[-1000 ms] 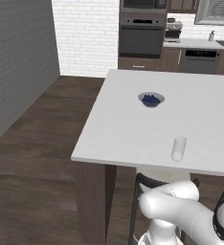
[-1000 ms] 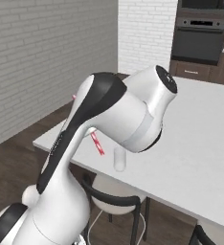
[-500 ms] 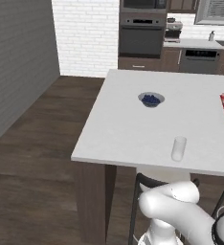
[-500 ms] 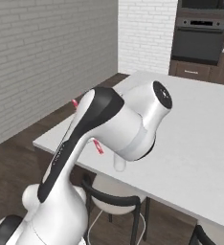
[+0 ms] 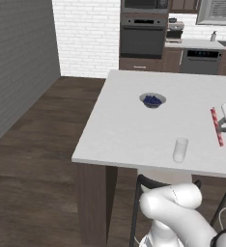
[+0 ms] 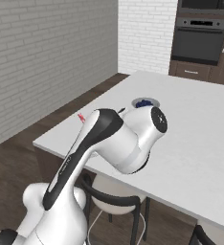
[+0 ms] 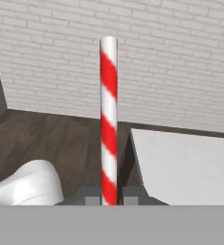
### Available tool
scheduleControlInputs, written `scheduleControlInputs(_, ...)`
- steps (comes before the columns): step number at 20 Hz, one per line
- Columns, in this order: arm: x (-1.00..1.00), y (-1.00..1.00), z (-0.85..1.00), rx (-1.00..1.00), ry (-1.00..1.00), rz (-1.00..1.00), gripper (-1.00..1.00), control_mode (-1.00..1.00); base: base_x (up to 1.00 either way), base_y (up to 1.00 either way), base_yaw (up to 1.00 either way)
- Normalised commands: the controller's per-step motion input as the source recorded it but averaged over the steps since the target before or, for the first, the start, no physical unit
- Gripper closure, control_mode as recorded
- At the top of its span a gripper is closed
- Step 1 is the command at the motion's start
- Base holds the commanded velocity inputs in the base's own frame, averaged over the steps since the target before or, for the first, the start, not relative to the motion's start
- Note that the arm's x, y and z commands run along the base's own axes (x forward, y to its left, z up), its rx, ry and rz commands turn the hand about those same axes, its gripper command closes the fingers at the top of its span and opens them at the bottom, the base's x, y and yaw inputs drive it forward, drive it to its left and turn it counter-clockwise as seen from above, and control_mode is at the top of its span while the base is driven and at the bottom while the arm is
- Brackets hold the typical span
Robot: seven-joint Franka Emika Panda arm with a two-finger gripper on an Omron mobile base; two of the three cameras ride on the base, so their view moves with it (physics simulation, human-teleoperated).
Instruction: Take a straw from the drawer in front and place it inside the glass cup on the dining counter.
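Fingers closed on the straw, held above the bench.

In the hand view the fingers [image 7: 109, 197] were clamped on the middle of the red-and-white striped straw [image 7: 108, 119], which rose straight up between them, with a corner of the white bench [image 7: 185, 162] beyond. In the left base view the straw [image 5: 216, 126] hung over the right side of the bench [image 5: 129, 130], near the picture's right edge. The glass cup [image 5: 180, 149] stood upright near the bench's front edge, left of the straw and apart from it. A small bowl with blue contents [image 5: 152, 100] sat farther back, near mid-bench. A dark wall oven [image 5: 143, 34] stood against the far wall.
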Motion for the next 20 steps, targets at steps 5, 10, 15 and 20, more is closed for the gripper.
scheduleControlInputs(5, 0.00, 0.00, -0.02, 0.04, -0.01, 0.01, 1.00, -1.00, 0.00, 0.00, 0.00)
scheduleControlInputs(10, 0.22, 0.01, -0.12, 0.00, -0.01, 0.00, 1.00, -1.00, 0.00, 0.00, 0.00)
scheduleControlInputs(15, 0.21, 0.08, -0.02, 0.01, 0.00, 0.00, 1.00, -1.00, 0.00, 0.00, 0.00)
scheduleControlInputs(20, 0.24, 0.00, -0.09, 0.00, 0.00, 0.03, 1.00, -1.00, 0.00, 0.00, 0.00)
